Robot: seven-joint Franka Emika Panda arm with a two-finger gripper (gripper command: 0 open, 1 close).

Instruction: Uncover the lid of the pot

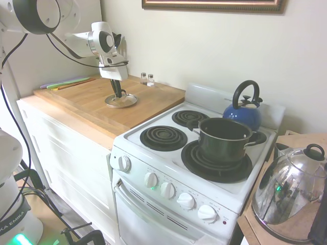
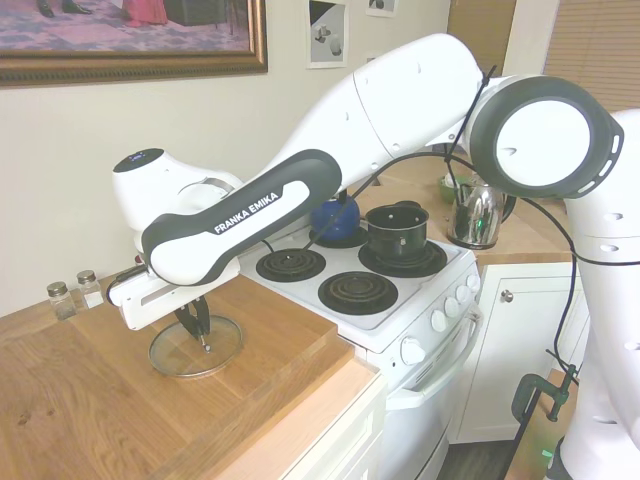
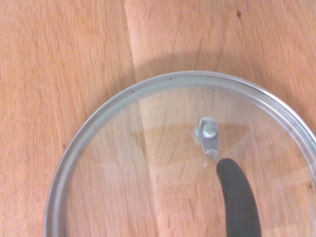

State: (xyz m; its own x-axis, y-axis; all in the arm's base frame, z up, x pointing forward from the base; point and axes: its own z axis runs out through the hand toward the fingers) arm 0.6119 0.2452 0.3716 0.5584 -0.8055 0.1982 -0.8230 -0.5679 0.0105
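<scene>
The white stove (image 1: 204, 173) carries the pot (image 1: 223, 139) on its front burner, open-topped, at about four o'clock from the wooden tabletop (image 1: 97, 104). On that tabletop the lid (image 2: 196, 346) lies flat, well apart from the pot. The jaws (image 2: 199, 322) stand over the lid's middle and seem pinched on its black handle (image 3: 239, 200), though the exterior views are too small to be sure. Two small shakers (image 1: 147, 78) stand at one o'clock from the lid.

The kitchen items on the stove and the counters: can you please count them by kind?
Pots: 1
Lids: 1
Kettles: 2, blue and shiny
Shakers: 2
Total: 6
</scene>
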